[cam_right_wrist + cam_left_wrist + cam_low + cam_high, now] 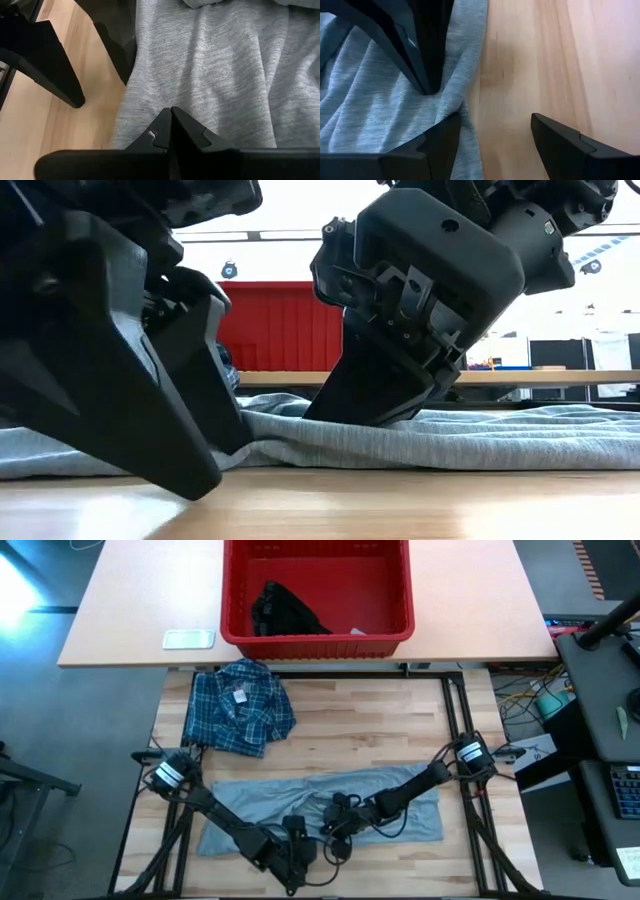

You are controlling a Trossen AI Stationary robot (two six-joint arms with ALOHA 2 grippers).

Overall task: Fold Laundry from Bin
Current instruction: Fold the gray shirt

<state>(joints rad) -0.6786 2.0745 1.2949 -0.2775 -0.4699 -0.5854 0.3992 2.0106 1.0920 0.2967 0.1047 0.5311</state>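
Wooden table [380,730] carries the grey T-shirt [400,790], spread flat beneath both grippers. Left gripper [492,132]: jaws apart, straddling the shirt's edge, one finger on cloth, one over bare wood. Right gripper [170,122]: jaws together, tips pressing the fabric. Plaid shirt [238,707] lies beyond them; red bin [316,592] farther off holds a black garment [285,612].

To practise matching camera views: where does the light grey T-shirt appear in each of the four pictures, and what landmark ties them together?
High view: grey T-shirt spread across the table's near part, under both grippers.
Low view: a low band across the picture's middle.
Left wrist view: fills the picture's left half.
Right wrist view: fills the centre and right.
Shared landmark: the light wooden tabletop beside the shirt's edge.
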